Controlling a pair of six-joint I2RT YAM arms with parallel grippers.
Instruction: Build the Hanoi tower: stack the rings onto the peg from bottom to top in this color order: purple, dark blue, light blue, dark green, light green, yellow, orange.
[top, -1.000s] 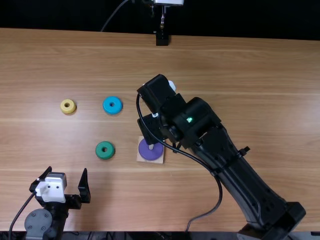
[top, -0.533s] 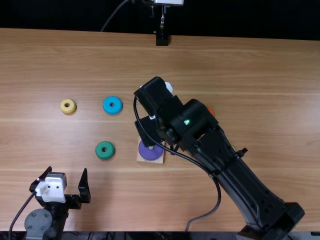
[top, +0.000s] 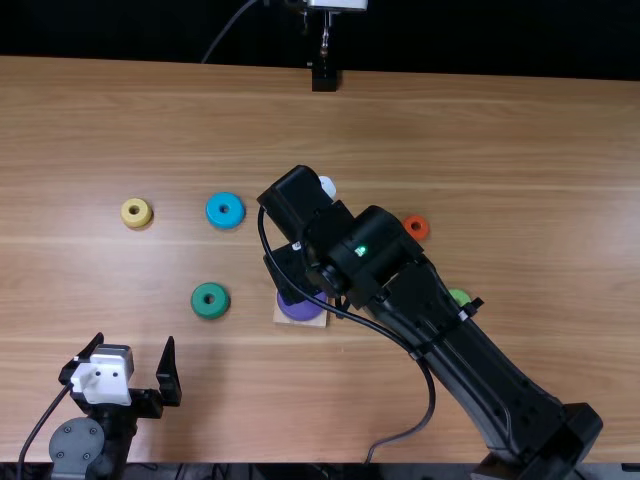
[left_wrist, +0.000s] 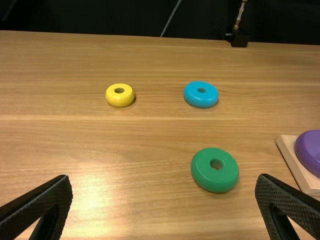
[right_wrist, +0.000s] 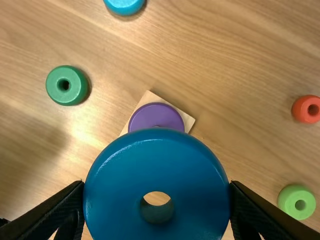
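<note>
My right gripper (top: 288, 272) hangs over the back of the wooden base (top: 319, 322), where the purple ring (top: 302, 308) lies. In the right wrist view the gripper (right_wrist: 156, 186) is shut on the dark blue ring (right_wrist: 112, 175), which partly covers the purple ring (right_wrist: 156, 116); the peg is hidden. My left gripper (top: 134, 345) stands open and empty at the near left; in its wrist view the gripper (left_wrist: 164, 179) has the dark green ring (left_wrist: 215, 170) beyond it. The light blue ring (top: 225, 210), yellow ring (top: 136, 212), orange ring (top: 416, 227) and light green ring (top: 459, 297) lie on the table.
The right arm's links stretch diagonally across the right half of the table (top: 540, 180), close beside the orange and light green rings. A black mount (top: 324, 78) stands at the far edge. A cable loops near the table's front edge.
The right gripper has shifted slightly left and nearer the front, along with its arm. The orange and light green rings have come out from behind the arm. The left arm has stayed still.
</note>
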